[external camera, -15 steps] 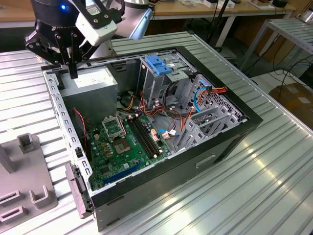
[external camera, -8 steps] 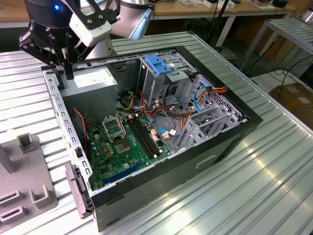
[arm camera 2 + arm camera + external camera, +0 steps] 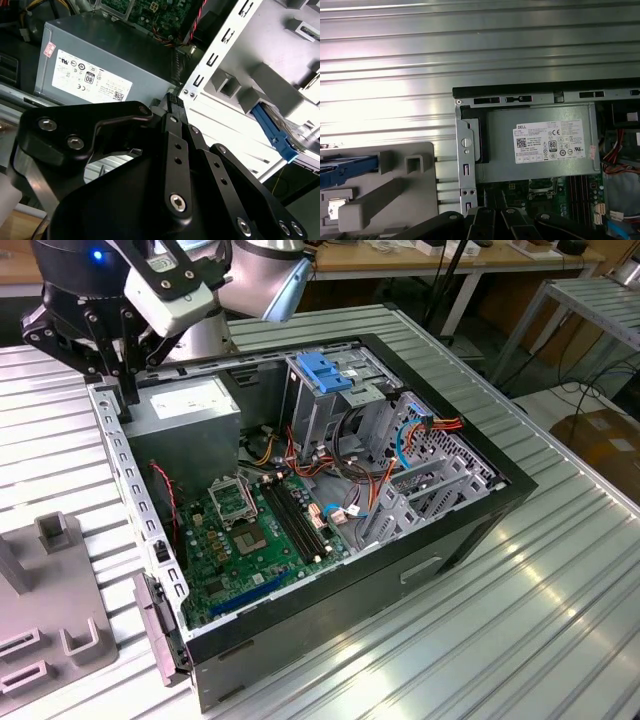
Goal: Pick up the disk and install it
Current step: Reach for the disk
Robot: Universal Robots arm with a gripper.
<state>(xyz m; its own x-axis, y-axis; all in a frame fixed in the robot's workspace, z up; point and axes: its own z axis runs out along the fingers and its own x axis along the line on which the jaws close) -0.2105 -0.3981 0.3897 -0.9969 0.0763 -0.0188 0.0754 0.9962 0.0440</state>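
Disk (image 3: 274,132) lies in the grey fixture (image 3: 395,200) on the ribbed table (image 3: 560,620), beside the open computer case (image 3: 450,570); its blue frame shows in the second wrist view. Not yet picked up. Gripper (image 3: 172,98) hangs over the case edge by the power supply (image 3: 185,405), jaws closed, empty. Pickup and install both remain.

This looks like a robotics lab or workshop: in the exterior view a ribbed aluminium table (image 3: 560,620) carries an opened desktop computer case (image 3: 330,612) at its centre and a grey moulded fixture (image 3: 60,625) at eight o'clock, a robot arm (image 3: 255,270) stands at eleven o'clock, wooden workbenches (image 3: 400,260) line twelve o'clock, and a cardboard box (image 3: 605,440) lies by loose cables (image 3: 585,390) at three o'clock.
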